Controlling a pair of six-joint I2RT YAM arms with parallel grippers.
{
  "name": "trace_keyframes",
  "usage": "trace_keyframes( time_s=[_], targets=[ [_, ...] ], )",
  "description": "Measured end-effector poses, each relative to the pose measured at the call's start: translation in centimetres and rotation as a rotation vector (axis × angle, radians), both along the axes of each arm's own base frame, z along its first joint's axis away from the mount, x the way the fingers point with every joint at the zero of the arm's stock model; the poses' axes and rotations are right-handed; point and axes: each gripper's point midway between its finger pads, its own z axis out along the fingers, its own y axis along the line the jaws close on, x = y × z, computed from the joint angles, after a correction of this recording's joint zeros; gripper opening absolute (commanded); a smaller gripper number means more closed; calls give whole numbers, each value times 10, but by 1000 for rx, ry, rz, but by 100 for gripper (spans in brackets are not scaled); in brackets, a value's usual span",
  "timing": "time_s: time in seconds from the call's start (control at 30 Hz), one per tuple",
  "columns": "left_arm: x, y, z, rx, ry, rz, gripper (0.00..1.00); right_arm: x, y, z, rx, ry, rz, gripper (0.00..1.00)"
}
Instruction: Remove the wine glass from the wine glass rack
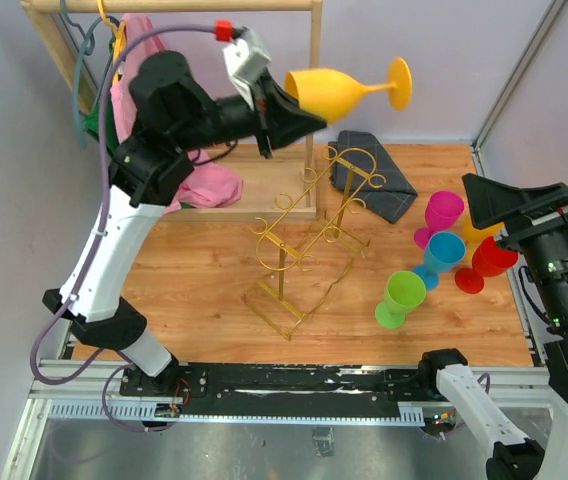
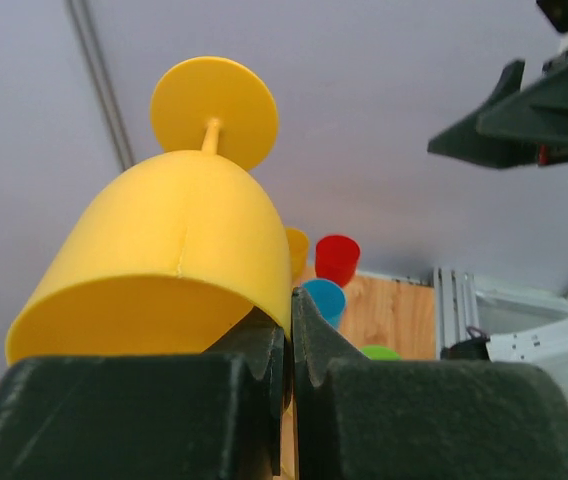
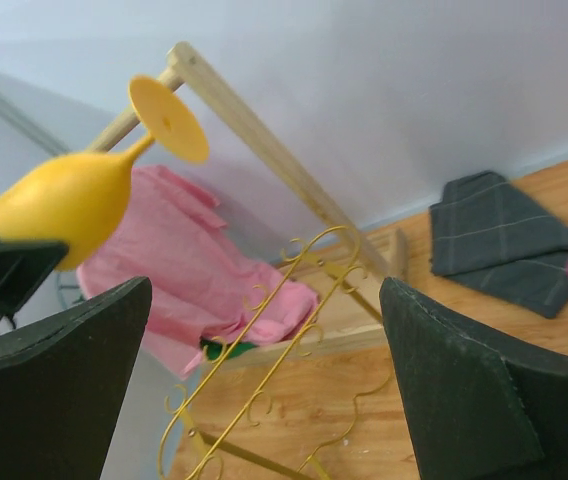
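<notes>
A yellow wine glass point(image 1: 349, 90) hangs high in the air on its side, foot pointing right, clear of the rack. My left gripper point(image 1: 286, 110) is shut on its bowl rim, one finger inside the bowl and one outside point(image 2: 290, 330). The same wine glass point(image 2: 169, 260) fills the left wrist view and shows at upper left in the right wrist view point(image 3: 79, 195). The gold wire wine glass rack point(image 1: 309, 240) stands in the middle of the table with bare hooks, also seen as the rack point(image 3: 274, 350). My right gripper point(image 1: 484, 200) is open and empty at the right.
Several plastic glasses stand at the right: magenta point(image 1: 442, 212), blue point(image 1: 442, 255), red point(image 1: 489, 262), green point(image 1: 401, 297). A folded dark cloth point(image 1: 372, 185) lies at the back. A wooden clothes rack point(image 1: 174, 8) with pink fabric point(image 1: 209, 185) stands at the back left.
</notes>
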Motion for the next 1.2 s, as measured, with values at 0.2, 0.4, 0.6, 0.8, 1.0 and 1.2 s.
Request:
trace_keyframes(
  time_s=[0.2,0.4,0.6,0.8,1.0,1.2],
  targets=[
    [-55,-53,-47,174,-57,-81,0,-16,-48,-11,-68,56,-251,99],
    [-124,-89,-115,388,-115,-206,0,-29,-79,-29,-144,127,-402,99],
    [-161,-96,-148,525,-212,-253,0,-42,-92,-45,-175,165,-462,99],
    [-165,-91,-158,590,-251,-244,0,-51,-98,-51,-182,176,-490,99],
    [-199,-92,-213,756,-283,-345,0,-51,-100,-56,-192,195,-500,98],
    [-208,-89,-279,958,-252,-414,0,-52,-101,-58,-193,199,-505,99]
  ],
)
